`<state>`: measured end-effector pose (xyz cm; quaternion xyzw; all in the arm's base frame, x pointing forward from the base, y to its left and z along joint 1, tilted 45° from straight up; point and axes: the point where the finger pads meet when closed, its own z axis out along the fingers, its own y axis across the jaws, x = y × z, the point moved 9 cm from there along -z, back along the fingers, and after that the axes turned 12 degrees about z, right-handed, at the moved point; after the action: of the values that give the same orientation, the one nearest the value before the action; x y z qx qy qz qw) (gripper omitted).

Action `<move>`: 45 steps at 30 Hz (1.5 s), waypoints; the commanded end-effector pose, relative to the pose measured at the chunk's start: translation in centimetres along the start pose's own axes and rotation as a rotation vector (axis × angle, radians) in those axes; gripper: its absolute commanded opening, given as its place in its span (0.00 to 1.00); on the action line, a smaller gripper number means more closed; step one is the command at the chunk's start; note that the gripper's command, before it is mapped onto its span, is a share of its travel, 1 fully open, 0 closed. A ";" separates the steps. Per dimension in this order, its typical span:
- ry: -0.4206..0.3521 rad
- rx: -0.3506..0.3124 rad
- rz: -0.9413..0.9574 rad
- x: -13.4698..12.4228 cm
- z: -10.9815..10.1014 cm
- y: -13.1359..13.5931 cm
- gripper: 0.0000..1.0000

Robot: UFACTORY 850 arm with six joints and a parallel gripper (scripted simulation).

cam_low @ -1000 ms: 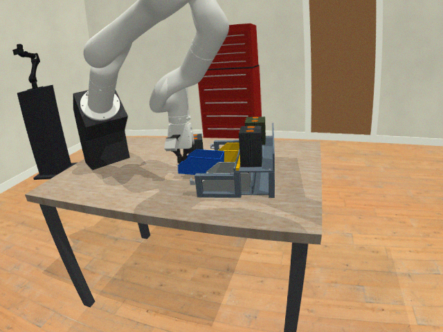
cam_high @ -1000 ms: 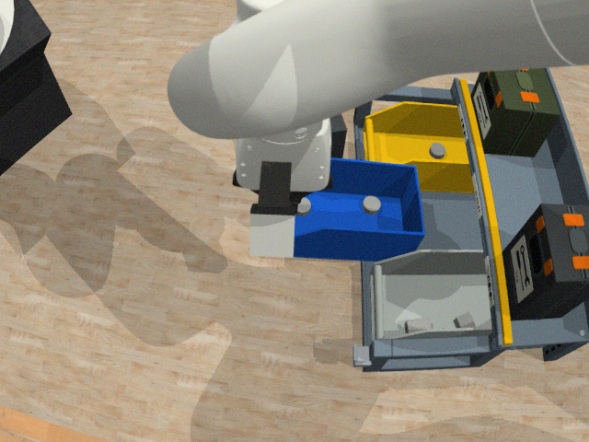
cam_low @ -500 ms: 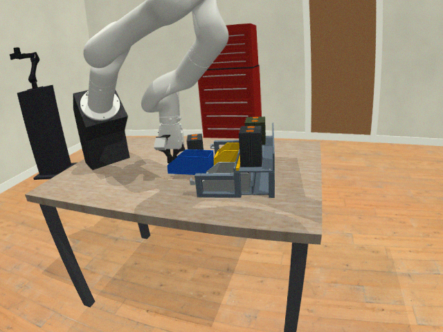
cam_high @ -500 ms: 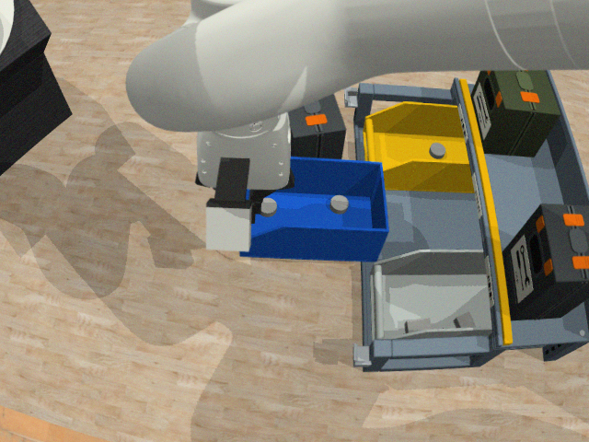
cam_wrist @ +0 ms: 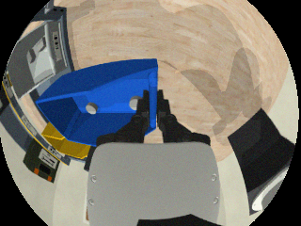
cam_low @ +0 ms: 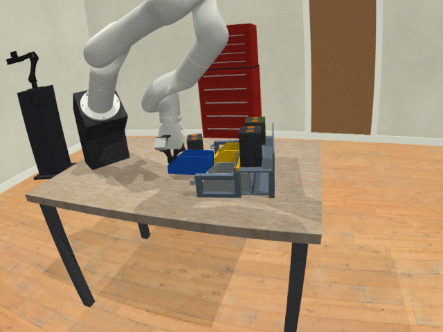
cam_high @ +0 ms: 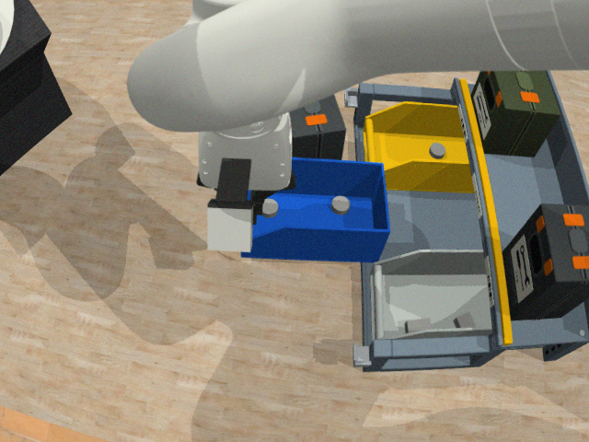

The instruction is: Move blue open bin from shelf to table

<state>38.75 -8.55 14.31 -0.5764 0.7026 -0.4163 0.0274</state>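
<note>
Blue open bin [cam_high: 317,216] hangs from your gripper [cam_wrist: 154,108], clamped on its front wall so both parts [cam_high: 340,204] stay inside above the counter [cam_high: 119,304].

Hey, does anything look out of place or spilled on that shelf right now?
Nothing spilled. The blue bin is off its slot, gripped at its front wall by the end effector, both round parts inside. The yellow bin and grey bin sit level.

walls – pale | floor [cam_low: 375,200] – wood planks | red drawer cabinet [cam_low: 230,78] | brown door panel [cam_low: 342,66]
</note>
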 end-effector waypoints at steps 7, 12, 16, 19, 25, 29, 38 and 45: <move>-0.082 0.001 0.000 0.7 0.5 0.0 0.00; -0.136 0.002 0.000 1.1 0.9 0.0 0.00; -0.136 0.002 0.000 1.1 0.9 0.0 0.00; -0.136 0.002 0.000 1.1 0.9 0.0 0.00; -0.107 0.001 0.000 0.7 1.4 0.0 0.00; -0.136 0.002 0.000 1.0 1.6 0.0 0.00; -0.136 0.002 0.000 1.0 1.6 0.0 0.00; -0.136 0.002 0.000 0.9 2.2 0.0 0.00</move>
<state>39.96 -8.95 12.79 -0.5698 0.7031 -0.4251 0.0162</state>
